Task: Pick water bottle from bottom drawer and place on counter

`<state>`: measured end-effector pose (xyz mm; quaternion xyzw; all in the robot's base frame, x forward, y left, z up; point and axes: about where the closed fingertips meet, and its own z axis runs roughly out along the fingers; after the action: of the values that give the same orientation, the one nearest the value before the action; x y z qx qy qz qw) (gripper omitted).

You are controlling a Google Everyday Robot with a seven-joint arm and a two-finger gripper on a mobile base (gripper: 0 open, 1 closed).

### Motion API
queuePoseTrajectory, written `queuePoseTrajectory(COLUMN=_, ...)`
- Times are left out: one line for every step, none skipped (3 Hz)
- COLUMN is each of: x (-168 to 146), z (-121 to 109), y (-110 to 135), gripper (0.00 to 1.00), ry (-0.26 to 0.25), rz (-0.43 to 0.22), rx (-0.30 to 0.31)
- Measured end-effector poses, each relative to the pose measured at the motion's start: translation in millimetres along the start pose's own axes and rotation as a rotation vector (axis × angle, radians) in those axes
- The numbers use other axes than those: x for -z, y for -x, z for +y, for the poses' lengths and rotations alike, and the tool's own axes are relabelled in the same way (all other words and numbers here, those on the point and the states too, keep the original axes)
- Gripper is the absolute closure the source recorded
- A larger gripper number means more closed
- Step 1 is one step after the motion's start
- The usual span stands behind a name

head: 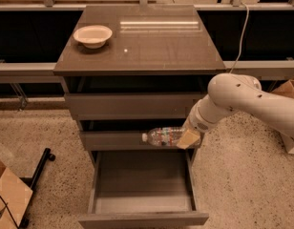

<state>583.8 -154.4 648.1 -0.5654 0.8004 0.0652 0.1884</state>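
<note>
Water bottle [162, 136]: held in the air above the open bottom drawer, level with the front of the middle drawer [113, 140] and in front of it.
Long axis: close to horizontal, running left to right across the cabinet face.
Pointing: the pale cap faces left; the base end faces right, into the gripper.
Gripper [186, 138]: at the right end of the bottle, near the cabinet's right edge, its tan fingers clamped on the bottle's base end.
Arm [252, 99]: white, coming in from the right edge and bending down to the gripper.
Bottom drawer [142, 178]: pulled fully out, its flat front nearest the camera, its floor bare under the bottle.
Top drawer [132, 106]: closed or nearly so, just under the counter.
Counter [156, 46]: glossy grey-brown top, well above the bottle.
White bowl [92, 35]: upright on the counter's back left corner.
Cardboard box [11, 194]: on the speckled floor [242, 175] at lower left.
Cable [240, 32]: hanging behind the cabinet at right.
</note>
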Motion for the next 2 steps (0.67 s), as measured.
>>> queuePoseTrajectory(x=6, z=-14, y=0, gripper=1.00, ry=-0.023, rz=-0.031, rx=-0.018)
queuePoseTrajectory(x=35, z=-44, y=4, gripper=1.00, ry=-0.098, rz=-0.023, rx=-0.013)
